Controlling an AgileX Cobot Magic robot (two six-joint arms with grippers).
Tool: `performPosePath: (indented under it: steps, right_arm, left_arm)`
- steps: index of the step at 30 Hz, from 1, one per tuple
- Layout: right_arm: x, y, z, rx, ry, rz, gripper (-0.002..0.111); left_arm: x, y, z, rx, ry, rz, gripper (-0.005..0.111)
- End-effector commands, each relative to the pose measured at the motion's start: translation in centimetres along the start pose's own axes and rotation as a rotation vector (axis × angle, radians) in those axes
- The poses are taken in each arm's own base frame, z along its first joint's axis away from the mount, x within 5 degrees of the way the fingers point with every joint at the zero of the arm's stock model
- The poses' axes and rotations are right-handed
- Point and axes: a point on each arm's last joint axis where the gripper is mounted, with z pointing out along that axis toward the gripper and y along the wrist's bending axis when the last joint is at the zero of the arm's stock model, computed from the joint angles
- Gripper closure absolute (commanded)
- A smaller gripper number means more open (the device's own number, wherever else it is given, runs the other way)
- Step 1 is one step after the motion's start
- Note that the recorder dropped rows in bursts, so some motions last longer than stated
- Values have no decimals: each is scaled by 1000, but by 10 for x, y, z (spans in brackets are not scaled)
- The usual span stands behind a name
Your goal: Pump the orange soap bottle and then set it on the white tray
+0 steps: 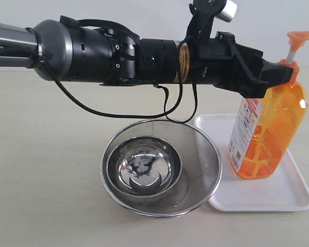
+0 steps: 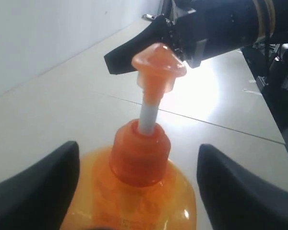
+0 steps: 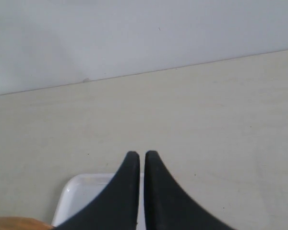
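From the exterior view, the left arm reaches across the table [image 1: 41, 180] to the far right, where the left gripper [image 1: 284, 71] sits at the shoulder of the bottle [image 1: 265, 134]. The bottle stands on the tray [image 1: 293, 190] near its middle and leans a little, top to the right. Its pump head [image 1: 303, 36] is up on its white stem. Just left of the tray sits a mesh strainer [image 1: 201, 154] with a steel bowl [image 1: 144, 167] inside it. The strainer's rim touches or overlaps the tray's edge.

In the left wrist view, the left gripper [image 2: 138, 148] stands wide, with one of its black fingers [image 2: 38, 191] on each side of the bottle [image 2: 139, 196] and close against its shoulders. It is not a grip. The right gripper [image 2: 122, 60] is just beyond the pump head [image 2: 158, 64]; I can't tell whether they touch.

In the right wrist view, the right gripper [image 3: 141, 158] has its jaws closed together and holds nothing. It hangs over a corner of the tray [image 3: 86, 191], and a sliver of the bottle [image 3: 14, 224] shows at the frame's edge.
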Motion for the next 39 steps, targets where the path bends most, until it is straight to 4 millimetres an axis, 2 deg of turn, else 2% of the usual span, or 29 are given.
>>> performPosePath:
  steps: [1, 13, 21, 28, 32, 35, 37, 38, 39]
  right_arm:
    - [-4, 1, -4, 7, -18, -8, 108]
    - [-4, 0, -4, 18, -21, -8, 108]
    - [-4, -1, -4, 29, -23, -17, 108]
    - [-5, -1, -4, 30, -24, -17, 108]
    - [-5, 0, -4, 20, -28, -14, 108]
    - [-6, 3, -4, -15, -42, -11, 108]
    - [-9, 8, -4, -71, -66, -18, 108]
    - [-14, 12, -6, -110, -68, -40, 108]
    - [-17, 15, -6, -134, -71, -47, 108]
  left_arm:
    - [1, 0, 6, 23, -17, 0, 43]
    - [11, 5, 14, 27, -15, -25, 43]
    - [3, 7, 19, 35, -45, -17, 43]
    - [15, -1, 29, 53, -11, -19, 43]
    - [15, -3, 30, 57, -12, -11, 43]
    - [16, -1, 30, 35, 0, -11, 48]
    - [16, -1, 30, 34, 0, -11, 57]
    - [16, -1, 30, 34, 0, -11, 70]
    - [16, -1, 30, 34, 0, -11, 77]
